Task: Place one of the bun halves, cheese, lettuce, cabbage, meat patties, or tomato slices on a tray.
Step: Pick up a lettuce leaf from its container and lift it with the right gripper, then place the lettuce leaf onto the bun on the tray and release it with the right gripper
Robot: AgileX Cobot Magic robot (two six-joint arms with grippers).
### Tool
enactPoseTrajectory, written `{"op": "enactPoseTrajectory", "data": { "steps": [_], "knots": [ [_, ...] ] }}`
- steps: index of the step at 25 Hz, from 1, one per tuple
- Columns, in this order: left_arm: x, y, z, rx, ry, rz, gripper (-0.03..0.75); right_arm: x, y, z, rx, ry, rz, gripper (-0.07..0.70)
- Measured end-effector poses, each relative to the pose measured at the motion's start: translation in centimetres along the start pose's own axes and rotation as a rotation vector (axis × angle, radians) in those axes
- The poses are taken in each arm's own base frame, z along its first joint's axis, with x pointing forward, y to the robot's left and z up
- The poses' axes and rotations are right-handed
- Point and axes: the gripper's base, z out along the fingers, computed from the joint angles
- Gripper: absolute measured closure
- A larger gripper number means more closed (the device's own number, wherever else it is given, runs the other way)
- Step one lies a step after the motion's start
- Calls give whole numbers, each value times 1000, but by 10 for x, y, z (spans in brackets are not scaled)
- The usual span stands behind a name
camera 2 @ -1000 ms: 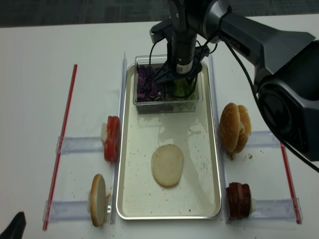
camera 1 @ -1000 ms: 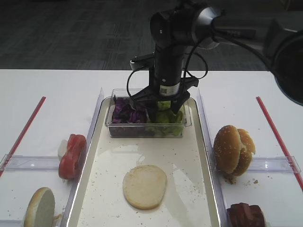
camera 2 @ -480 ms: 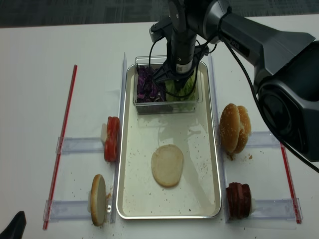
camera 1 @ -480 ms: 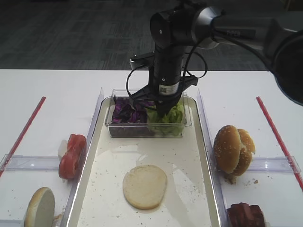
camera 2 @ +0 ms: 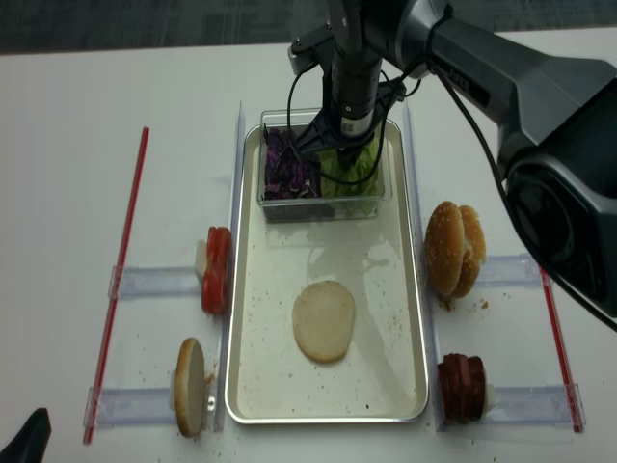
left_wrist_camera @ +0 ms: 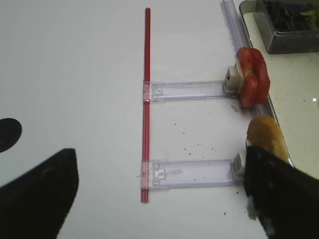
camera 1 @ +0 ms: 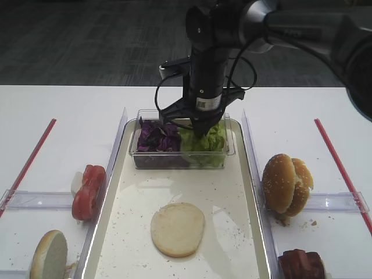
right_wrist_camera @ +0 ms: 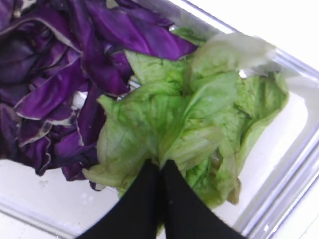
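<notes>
Right claw (right_wrist_camera: 160,172): both black fingers pressed together on a fold of the lettuce (right_wrist_camera: 199,124); pinch sits at the leaf's near edge in the wrist view. Arm hangs upright over the far end of the tray (camera 1: 256,192).
Lettuce position: in the right half of the clear tub (camera 1: 224,154), directly under the right claw, touching the cabbage (right_wrist_camera: 55,84) on its left.
Left claw (left_wrist_camera: 149,199): two dark fingers at the lower corners of its wrist view, standing wide apart, nothing between them; it hovers over bare bench left of the tray.
Tub: stands on the tray floor at the far end, cabbage left, lettuce right.
Bench (camera 1: 64,110): white, flat; crumbs scattered near the holders. Two red strips, one at each side. Clear plastic rails flank both long sides of the tray.
Room: dark grey carpet beyond the far edge of the bench.
Count, bun halves: pale flat disc (camera 1: 178,229) lying alone on the tray floor; one on edge at lower left (camera 1: 48,254); seeded pair on edge at right (camera 1: 286,184).
Count, tomato slices (camera 1: 88,192): red stack on edge left of the tray; exact number cannot be told.
Count, meat patties (camera 2: 463,389): dark stack on edge at lower right; number not clear.
Count, holders: four clear racks, two each side.
</notes>
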Motion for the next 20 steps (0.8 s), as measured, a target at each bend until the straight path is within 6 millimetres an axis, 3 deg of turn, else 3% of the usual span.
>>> {"op": "enactPoseTrajectory", "data": {
  "steps": [12,20],
  "knots": [
    [0,0,0,0,0,0,97,7,5,-63,-32,-67,2,583],
    [0,0,0,0,0,0,97,10,10,-79,-56,-96,2,584]
  ]
}}
